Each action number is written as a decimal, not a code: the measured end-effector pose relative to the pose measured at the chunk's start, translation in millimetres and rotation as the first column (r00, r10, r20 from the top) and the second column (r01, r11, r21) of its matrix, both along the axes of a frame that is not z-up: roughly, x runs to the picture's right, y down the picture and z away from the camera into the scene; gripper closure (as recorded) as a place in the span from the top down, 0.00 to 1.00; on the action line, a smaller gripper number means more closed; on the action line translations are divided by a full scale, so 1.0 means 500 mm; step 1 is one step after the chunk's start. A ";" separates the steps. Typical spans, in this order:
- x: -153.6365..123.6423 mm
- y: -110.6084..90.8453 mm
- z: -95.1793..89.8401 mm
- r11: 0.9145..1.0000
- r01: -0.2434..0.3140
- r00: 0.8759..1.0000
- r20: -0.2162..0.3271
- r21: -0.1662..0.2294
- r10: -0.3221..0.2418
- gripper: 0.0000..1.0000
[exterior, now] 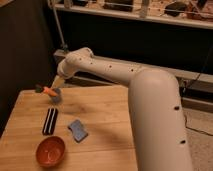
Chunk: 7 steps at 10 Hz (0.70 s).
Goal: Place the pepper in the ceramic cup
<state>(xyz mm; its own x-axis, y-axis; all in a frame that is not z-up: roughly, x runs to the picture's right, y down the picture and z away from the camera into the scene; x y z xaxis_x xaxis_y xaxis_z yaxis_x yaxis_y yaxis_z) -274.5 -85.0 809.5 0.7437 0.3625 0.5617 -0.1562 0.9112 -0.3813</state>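
Gripper point(56, 84) above the ceramic cup point(55, 96) is blurred.

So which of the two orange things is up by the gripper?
The slender orange pepper, lying across the small pale-blue ceramic cup just below the gripper. The round orange bowl sits at the wooden table's near edge.

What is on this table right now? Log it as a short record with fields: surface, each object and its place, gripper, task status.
surface: wooden table
pepper: orange pepper with dark stem end, lying across the top of the ceramic cup, far left of the table
black bar: black bar in front of the cup
blue block: blue block, right of the bar
bowl: orange bowl, near left edge
gripper: gripper just above the pepper and cup, open
task status: pepper at the cup, sticking out sideways
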 end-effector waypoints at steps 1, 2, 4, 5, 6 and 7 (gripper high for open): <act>0.000 0.000 0.000 1.000 0.000 1.000 0.000 0.000 0.000 0.80; 0.000 0.000 0.000 1.000 0.000 1.000 0.000 0.000 0.000 0.80; 0.000 0.000 0.000 1.000 0.000 1.000 0.000 0.000 0.000 0.80; 0.000 0.001 0.001 1.000 0.000 1.000 0.000 -0.001 0.000 0.80; 0.001 0.003 0.003 1.000 0.000 1.000 -0.001 -0.003 0.000 0.80; 0.001 0.002 0.003 1.000 0.000 1.000 0.000 -0.002 0.000 0.80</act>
